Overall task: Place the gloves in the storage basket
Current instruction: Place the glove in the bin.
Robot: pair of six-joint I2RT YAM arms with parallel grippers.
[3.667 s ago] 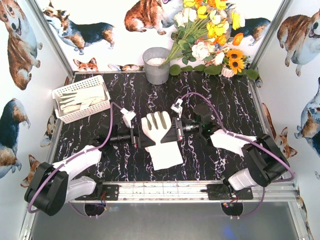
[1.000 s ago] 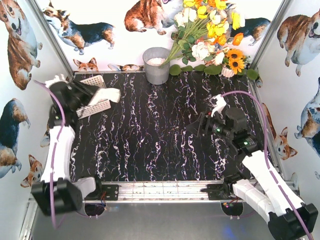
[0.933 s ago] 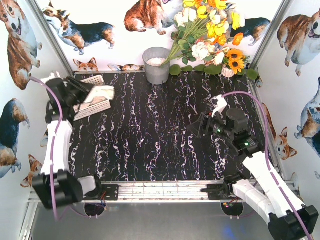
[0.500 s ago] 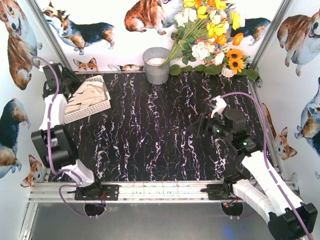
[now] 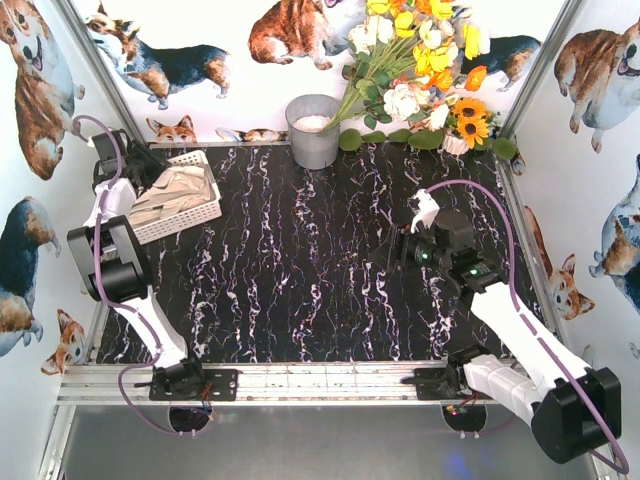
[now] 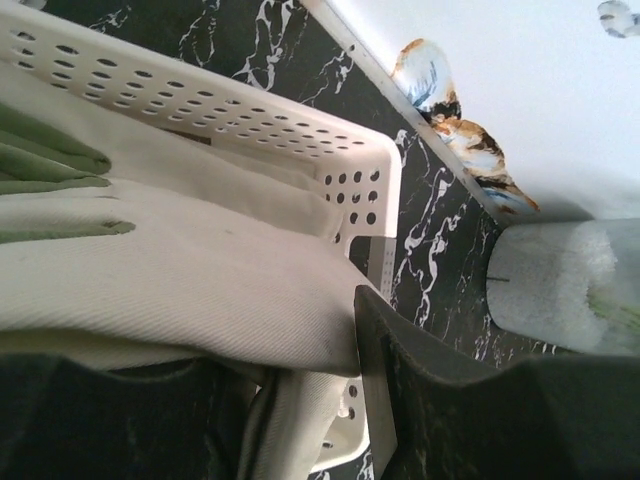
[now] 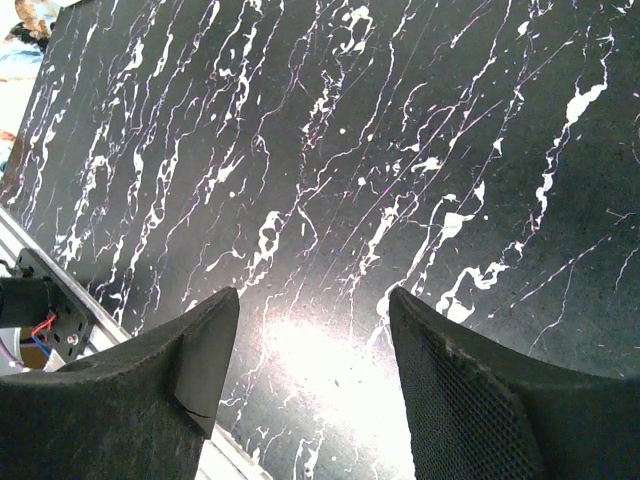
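Your left fingers [image 6: 470,400] are clamped on the glove [image 6: 200,290], which runs lengthwise ahead of them into the basket [image 6: 260,115]. Right fingers [image 7: 480,400] are wide, empty and way off.

Storage basket [image 5: 206,213]: white, perforated sides, set askew at the far-left corner of the counter [image 5: 320,260] | Gloves [image 5: 176,192]: cream-white, piled inside, overlapping | Top glove [image 6: 190,290]: laid across the pile, green finger patches seen, cuff end held between the jaws of the left gripper [image 6: 290,345].
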